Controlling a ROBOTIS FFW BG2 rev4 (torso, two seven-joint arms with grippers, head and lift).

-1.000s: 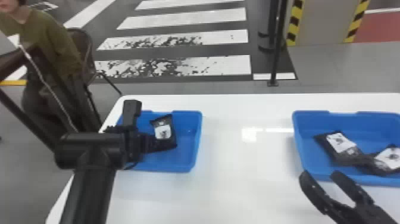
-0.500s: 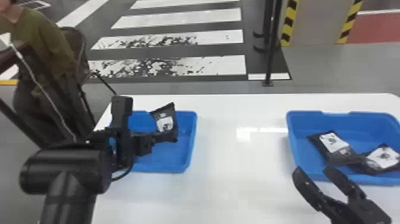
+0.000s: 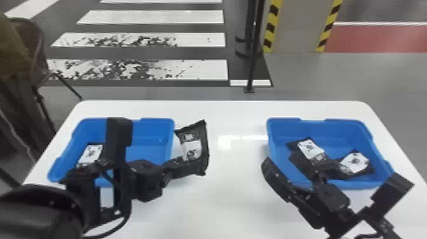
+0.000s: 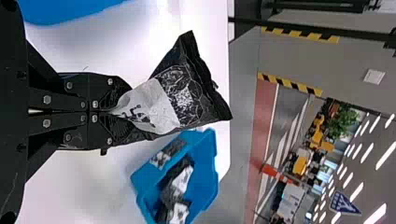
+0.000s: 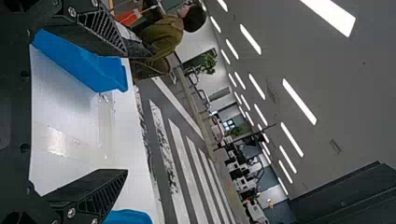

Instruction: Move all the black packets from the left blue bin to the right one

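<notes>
Pinched at one end, a packet (image 3: 193, 147) could slip from the left gripper (image 4: 122, 112) — or snag on the right gripper (image 3: 279, 159), its fingers open.

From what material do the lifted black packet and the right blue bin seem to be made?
The packet looks like thin film, plastic or foil, slightly glossy: it creases and ends in a flat edge. The bin seems smooth moulded plastic: even blue, rounded corners.

A white table (image 3: 235, 203) bears the left bin (image 3: 155, 130) and right bin (image 3: 344, 128)
</notes>
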